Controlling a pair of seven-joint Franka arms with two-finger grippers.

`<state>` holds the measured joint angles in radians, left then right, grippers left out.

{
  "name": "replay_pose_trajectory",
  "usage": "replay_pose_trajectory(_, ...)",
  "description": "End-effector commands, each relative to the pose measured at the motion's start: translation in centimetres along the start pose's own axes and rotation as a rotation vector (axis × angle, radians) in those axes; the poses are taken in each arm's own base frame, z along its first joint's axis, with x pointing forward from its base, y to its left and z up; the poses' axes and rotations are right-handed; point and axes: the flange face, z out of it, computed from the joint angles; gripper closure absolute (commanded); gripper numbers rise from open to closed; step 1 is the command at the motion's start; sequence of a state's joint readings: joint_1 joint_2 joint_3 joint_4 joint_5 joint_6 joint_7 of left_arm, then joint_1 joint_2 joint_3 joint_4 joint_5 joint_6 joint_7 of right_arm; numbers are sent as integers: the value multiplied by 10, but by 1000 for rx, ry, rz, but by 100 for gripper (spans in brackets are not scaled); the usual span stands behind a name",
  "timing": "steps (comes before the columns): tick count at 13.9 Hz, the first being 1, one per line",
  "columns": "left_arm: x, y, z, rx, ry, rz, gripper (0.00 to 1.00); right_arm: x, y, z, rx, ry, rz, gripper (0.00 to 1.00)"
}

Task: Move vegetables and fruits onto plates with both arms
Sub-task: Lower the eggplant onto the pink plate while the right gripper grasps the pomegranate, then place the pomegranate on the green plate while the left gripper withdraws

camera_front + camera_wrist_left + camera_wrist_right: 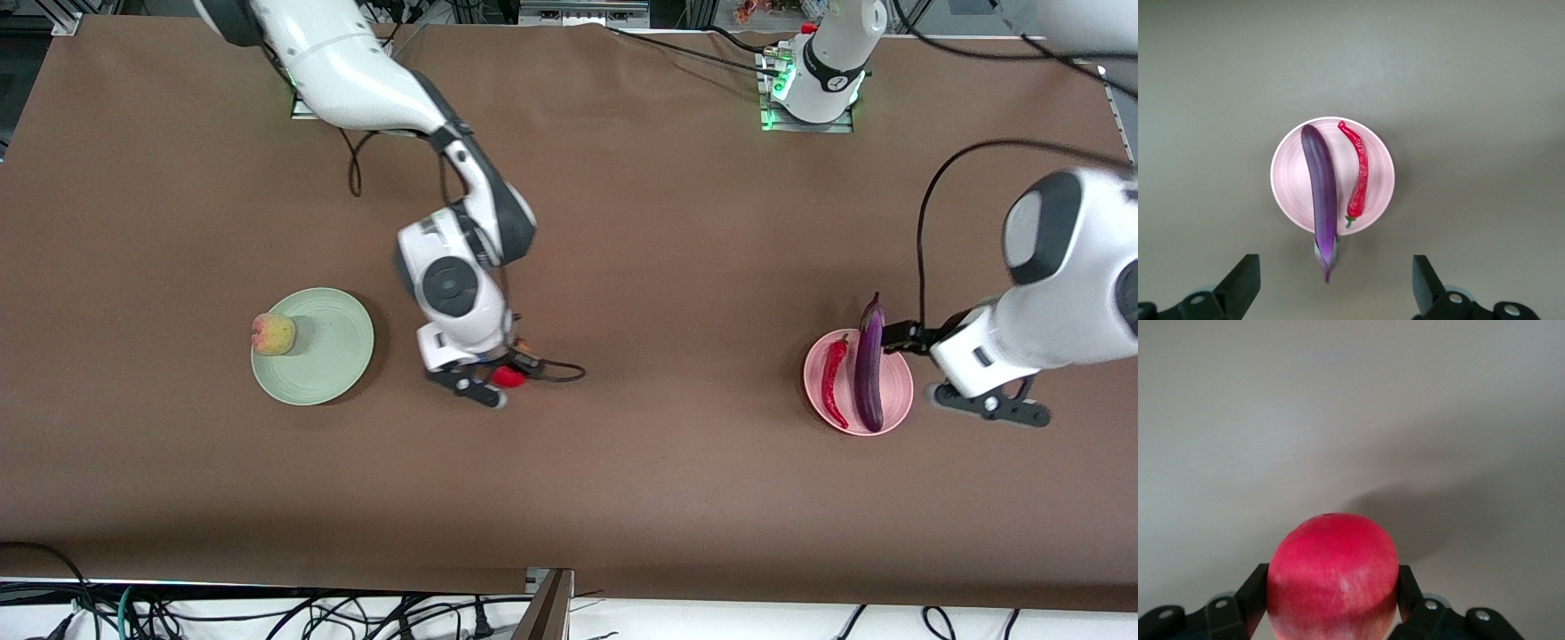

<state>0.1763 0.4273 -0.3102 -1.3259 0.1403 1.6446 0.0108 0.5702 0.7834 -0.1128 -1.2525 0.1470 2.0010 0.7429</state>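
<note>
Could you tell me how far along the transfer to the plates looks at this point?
Done: eggplant and chili lie on the pink plate, peach sits on the green plate. In hand: right gripper is shut on the red fruit. Left gripper is open above the pink plate. Left: plating that fruit.

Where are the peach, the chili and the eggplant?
peach [274, 334]: front view, middle of fruit.
chili [1360, 176]: left wrist view, mid-body.
eggplant [1323, 190]: left wrist view, mid-body.
</note>
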Motion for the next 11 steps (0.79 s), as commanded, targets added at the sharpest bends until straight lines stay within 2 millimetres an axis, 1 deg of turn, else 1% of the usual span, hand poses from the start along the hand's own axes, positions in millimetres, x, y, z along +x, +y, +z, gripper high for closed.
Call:
replay_pose_trajectory(1, -44, -19, -77, -52, 70, -120, 0, 28, 100, -33, -63, -77, -144, 88)
replay_pose_trajectory(2, -58, -36, -92, -48, 73, -141, 0, 32, 139, -22, -87, -92, -190, 88)
replay_pose_trajectory(3, -68, -44, -107, -28, 76, -158, 0, 34, 172, -14, -89, -84, -235, 87)
replay_pose_trajectory(4, -73, -45, -106, -31, 44, -163, 0, 36, 206, -4, -94, -79, -263, 86)
replay_pose_trajectory(5, -78, -46, -113, -33, 22, -167, 0, 39, 234, 7, -98, -65, -290, 83)
replay_pose_trajectory(6, -83, -46, -128, -39, 31, -166, 0, 42, 252, 20, -99, -52, -313, 81)
replay_pose_trajectory(8, -84, -49, -133, -44, 36, -194, 0, 38, 277, 51, -103, -17, -303, 57)
replay_pose_trajectory(9, -87, -51, -134, -44, 37, -203, 0, 35, 283, 62, -101, 10, -298, 35)
replay_pose_trajectory(10, -89, -61, -133, -57, 33, -223, 0, 35, 285, 68, -101, 19, -288, 19)
replay_pose_trajectory(11, -97, -61, -136, -61, 17, -223, 0, 36, 283, 61, -95, 27, -284, 1)
